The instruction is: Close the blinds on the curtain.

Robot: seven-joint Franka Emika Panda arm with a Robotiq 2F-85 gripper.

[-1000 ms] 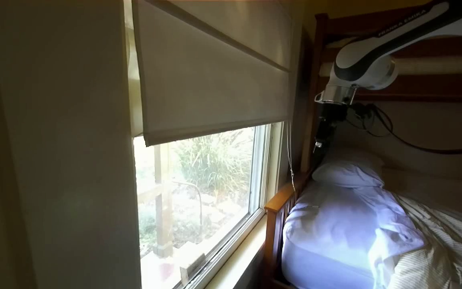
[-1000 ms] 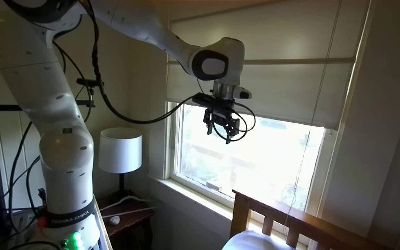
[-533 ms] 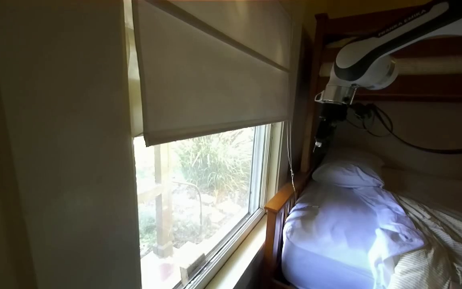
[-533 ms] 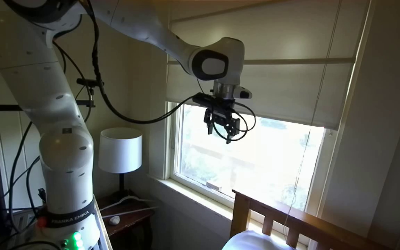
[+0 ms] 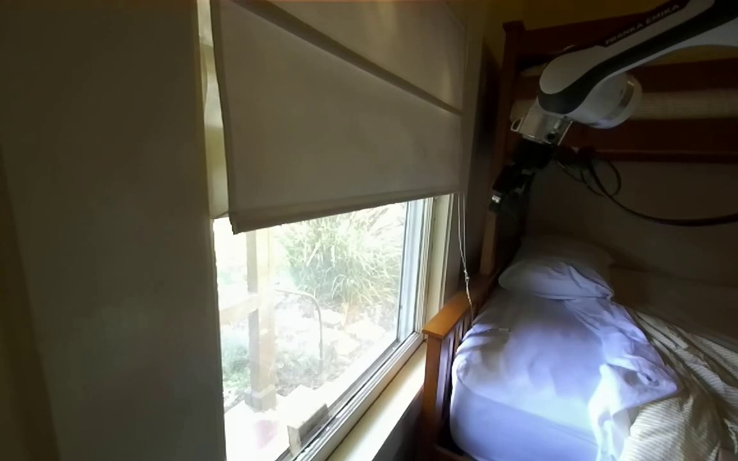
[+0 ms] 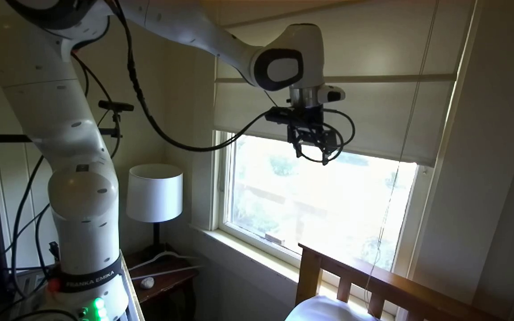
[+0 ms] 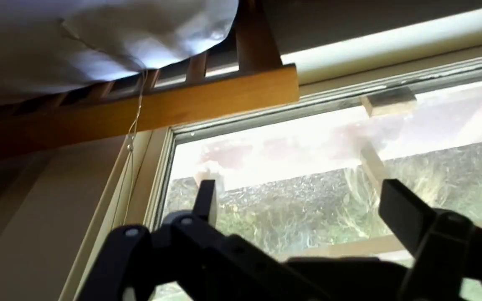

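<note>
While the pincer (image 7: 301,200) slants down toward the window (image 6: 328,200), its two fingers (image 7: 404,213) stand spread apart. Beyond and clear of it, the blinds (image 6: 382,120) hang flat over the window's upper part, facing inward, bottom edge and visible long axis running crosswise. From its base (image 6: 92,267) the arm (image 6: 221,40) rises, then slopes down to the wrist (image 6: 304,96) just above the pincer.

The Franka Emika Panda arm (image 6: 85,200) rises from its base (image 6: 89,281), bends at an elbow (image 6: 63,17) partly cut off above, and slopes its forearm (image 6: 190,31) down to the wrist (image 6: 312,53). The Robotiq gripper (image 7: 299,196) holds its black fingers (image 7: 406,217) well apart in the wrist view; in an exterior view it hangs slanted below the silver flange (image 5: 541,124).
</note>
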